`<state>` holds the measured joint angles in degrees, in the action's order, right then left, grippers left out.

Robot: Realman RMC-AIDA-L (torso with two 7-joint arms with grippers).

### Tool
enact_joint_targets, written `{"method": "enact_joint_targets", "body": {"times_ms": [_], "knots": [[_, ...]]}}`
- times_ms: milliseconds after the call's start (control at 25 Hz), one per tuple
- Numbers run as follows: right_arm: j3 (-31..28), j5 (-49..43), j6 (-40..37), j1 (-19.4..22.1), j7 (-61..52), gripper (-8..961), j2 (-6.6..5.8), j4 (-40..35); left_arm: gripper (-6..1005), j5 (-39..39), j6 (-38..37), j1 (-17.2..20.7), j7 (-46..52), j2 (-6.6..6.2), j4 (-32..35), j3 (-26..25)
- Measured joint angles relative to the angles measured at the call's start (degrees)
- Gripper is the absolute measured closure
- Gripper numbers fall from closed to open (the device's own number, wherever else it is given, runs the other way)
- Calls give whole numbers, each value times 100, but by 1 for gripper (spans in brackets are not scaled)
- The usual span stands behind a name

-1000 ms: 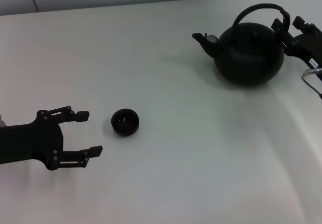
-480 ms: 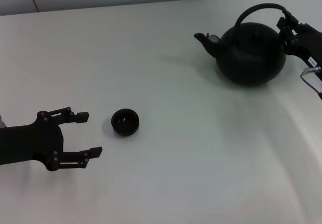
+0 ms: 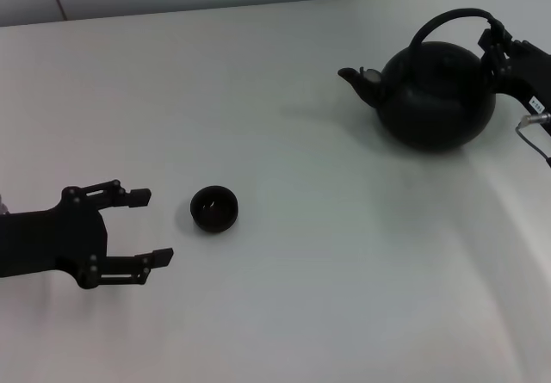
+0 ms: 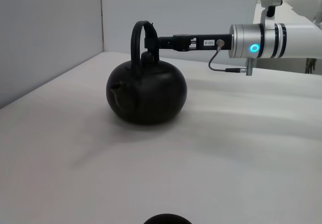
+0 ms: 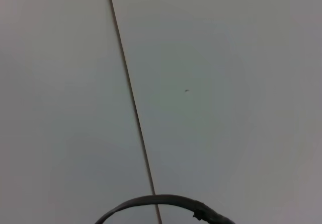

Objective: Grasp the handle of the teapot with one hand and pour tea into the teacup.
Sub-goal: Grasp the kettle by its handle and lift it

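Presently, on the table:
Teapot: at 2 o'clock in the head view, belly resting on the surface, spout pointing left, toward the cup's side.
Handle: upright hoop over the lid; the far-right end sits at the right gripper, low on the arch, probably so the pot can later swing spout-down.
Right gripper: comes in level from 2 o'clock; the left wrist view shows it reaching the hoop, but whether the jaws clamp it cannot be told.
Teacup: at 8 o'clock, upright, mouth up, well apart from the pot.
Left gripper: at 8 to 9 o'clock, jaws spread, empty, just beside the cup, facing it; seemingly placed to steady it.
Stage, as judged: securing the handle; no lift or pour yet.
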<state>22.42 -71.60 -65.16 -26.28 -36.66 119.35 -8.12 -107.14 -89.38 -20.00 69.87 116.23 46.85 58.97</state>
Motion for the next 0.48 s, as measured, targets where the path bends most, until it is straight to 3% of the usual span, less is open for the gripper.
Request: {"method": "enact_joint_targets", "body": {"times_ms": [480], "knots": [[40,2,-21,-5,51,815,-7,-41,136,0,1,-14,0,-33,17,-18]]}}
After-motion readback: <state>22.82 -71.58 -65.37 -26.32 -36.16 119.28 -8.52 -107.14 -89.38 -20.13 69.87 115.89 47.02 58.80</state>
